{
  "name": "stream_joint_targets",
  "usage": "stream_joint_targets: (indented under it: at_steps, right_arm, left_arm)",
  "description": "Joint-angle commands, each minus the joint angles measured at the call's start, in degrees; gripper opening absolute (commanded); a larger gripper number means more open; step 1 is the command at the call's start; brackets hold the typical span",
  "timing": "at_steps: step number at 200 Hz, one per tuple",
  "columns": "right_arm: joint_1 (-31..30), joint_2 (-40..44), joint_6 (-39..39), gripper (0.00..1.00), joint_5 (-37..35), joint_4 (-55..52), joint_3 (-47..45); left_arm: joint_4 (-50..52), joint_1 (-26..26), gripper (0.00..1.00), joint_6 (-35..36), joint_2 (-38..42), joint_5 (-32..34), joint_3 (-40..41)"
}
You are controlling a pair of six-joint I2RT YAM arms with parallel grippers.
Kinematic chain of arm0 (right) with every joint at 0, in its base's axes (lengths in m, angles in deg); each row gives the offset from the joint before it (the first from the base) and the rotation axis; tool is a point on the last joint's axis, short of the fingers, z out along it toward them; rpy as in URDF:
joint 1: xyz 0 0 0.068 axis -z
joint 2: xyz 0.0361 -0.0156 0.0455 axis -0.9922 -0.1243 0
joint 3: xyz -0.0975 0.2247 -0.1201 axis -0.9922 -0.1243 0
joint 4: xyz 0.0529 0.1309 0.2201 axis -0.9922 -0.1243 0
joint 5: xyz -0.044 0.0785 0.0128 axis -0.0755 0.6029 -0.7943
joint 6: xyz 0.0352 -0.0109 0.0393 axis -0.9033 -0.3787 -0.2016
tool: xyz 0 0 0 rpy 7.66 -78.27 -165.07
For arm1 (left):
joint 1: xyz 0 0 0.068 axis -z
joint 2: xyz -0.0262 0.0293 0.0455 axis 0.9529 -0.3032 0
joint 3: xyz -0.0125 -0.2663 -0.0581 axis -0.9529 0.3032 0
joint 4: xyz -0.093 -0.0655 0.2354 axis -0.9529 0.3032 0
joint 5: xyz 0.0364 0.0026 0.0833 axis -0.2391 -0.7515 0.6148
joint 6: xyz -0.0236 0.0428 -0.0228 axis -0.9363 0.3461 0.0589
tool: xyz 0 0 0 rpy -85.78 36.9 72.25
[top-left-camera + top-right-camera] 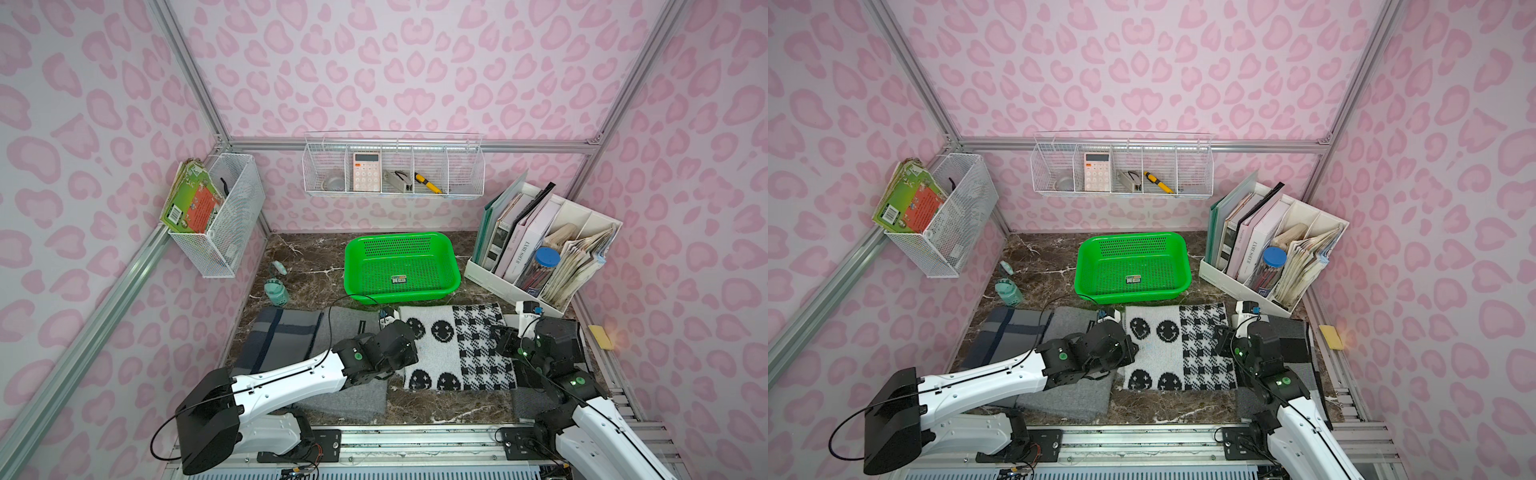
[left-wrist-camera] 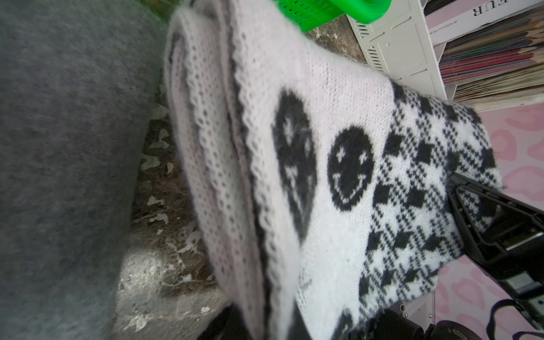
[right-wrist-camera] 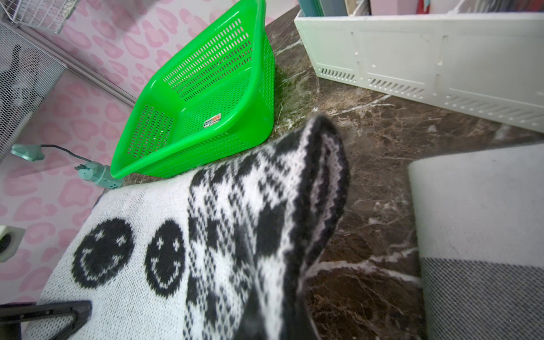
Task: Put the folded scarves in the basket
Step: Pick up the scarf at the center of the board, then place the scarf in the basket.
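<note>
The folded scarf point(image 1: 453, 349) point(image 1: 1179, 349) is a black-and-white knit with smiley faces and a houndstooth half, stretched between my two arms at the table's front centre. My left gripper point(image 1: 407, 353) point(image 1: 1128, 348) point(image 2: 265, 329) is shut on its left edge, where the folded layers point(image 2: 223, 164) hang above the marble. On the houndstooth edge point(image 3: 318, 188), pinched and raised, my right gripper point(image 1: 500, 337) point(image 1: 1223, 338) point(image 3: 265, 329) is shut. Just behind the scarf the green basket point(image 1: 403, 296) point(image 1: 1129, 296) point(image 2: 338, 11) point(image 3: 265, 88) stands empty apart from a small label.
Grey and dark plaid cloths point(image 1: 291, 336) lie left of the scarf, under the left arm. Another grey cloth point(image 3: 477, 235) lies at the right. A white file rack with books point(image 1: 490, 278) stands back right, and a teal object point(image 1: 276, 291) back left. White wire baskets point(image 1: 392, 166) hang on the walls.
</note>
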Motion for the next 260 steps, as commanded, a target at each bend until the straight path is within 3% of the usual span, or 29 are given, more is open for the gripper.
stream_joint_targets:
  at_steps: [1,80,125,171,208,260]
  right_arm:
    - [0.06,0.65,-0.03,0.00,0.19,0.84,0.88]
    - [-1.19,0.52,0.05,0.00,3.48,2.57,4.07]
    - [-5.05,0.52,-1.23,0.00,0.79,2.80,5.95]
    - [-9.65,-1.82,-1.06,0.00,-3.68,0.96,9.67]
    - [-10.10,-3.97,-0.19,0.00,-3.64,1.97,10.35]
    - [-10.69,-3.45,-1.36,0.00,-5.75,1.60,9.52]
  left_arm:
    - [-0.33,-0.05,0.00,3.15,1.64,1.11,0.33]
    - [3.41,-0.01,0.00,13.19,5.05,5.53,-2.37]
    - [4.08,-0.04,0.00,14.22,7.22,6.11,-1.85]
    - [6.23,-0.01,0.00,14.29,10.53,12.11,-1.96]
    - [7.36,-0.12,0.00,17.58,11.06,15.16,-5.22]
    - [5.36,-0.10,0.00,16.22,12.18,14.76,-4.49]
